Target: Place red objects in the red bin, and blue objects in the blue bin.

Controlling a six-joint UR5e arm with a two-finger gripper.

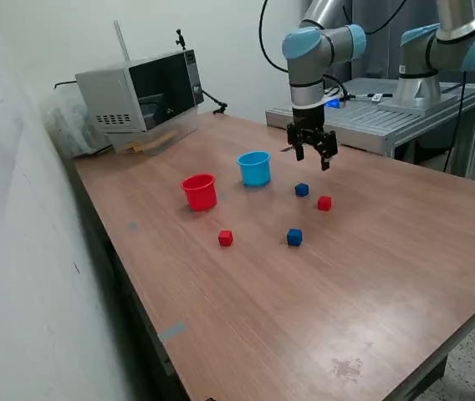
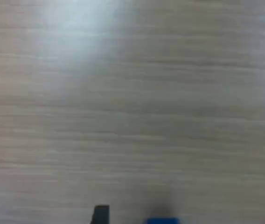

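In the exterior view the red cup [image 1: 199, 191] and the light blue cup [image 1: 254, 168] stand upright on the wooden table [image 1: 371, 276]. Two red cubes lie on the table, one [image 1: 225, 238] in front of the red cup and one [image 1: 324, 203] further toward the exterior view's right. Two dark blue cubes lie at the middle [image 1: 294, 237] and near the blue cup [image 1: 302, 190]. My gripper [image 1: 313, 159] hangs open and empty above the table, beyond the nearer blue cube. The blurred wrist view shows bare wood, two dark fingertips [image 2: 101, 214] and a sliver of a blue cube [image 2: 162, 220].
A microwave [image 1: 141, 96] stands at the table's far corner on the exterior view's left. A second arm's base [image 1: 426, 79] sits on a metal bench behind the table. A white wall runs along the exterior view's left.
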